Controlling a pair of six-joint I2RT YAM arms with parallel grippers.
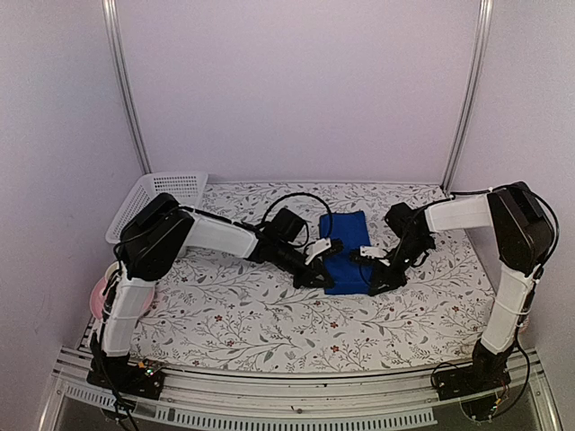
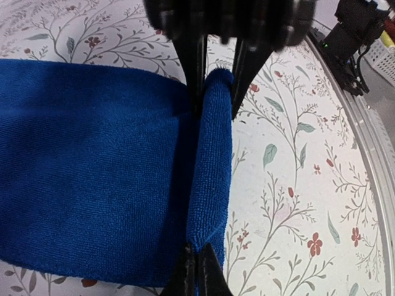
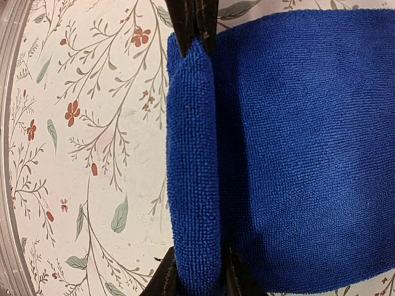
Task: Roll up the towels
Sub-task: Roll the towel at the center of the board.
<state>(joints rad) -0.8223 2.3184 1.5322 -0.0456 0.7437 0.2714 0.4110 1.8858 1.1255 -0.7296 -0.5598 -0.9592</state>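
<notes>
The royal-blue towel point(image 1: 348, 242) is lying at the middle of the floral worktop point(image 1: 269, 314), its near edge curled into a small roll point(image 2: 210, 172). The left end effector point(image 2: 217, 98) is pinching narrowly on one end of that roll. The right end effector point(image 3: 199, 268) is straddling the other end, and I cannot tell whether it is gripping.

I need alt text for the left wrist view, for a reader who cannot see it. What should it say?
The left hand pinches one end of a rolled edge on a blue towel, which lies flat on a flowered tablecloth. The right hand meets the roll's other end.
</notes>
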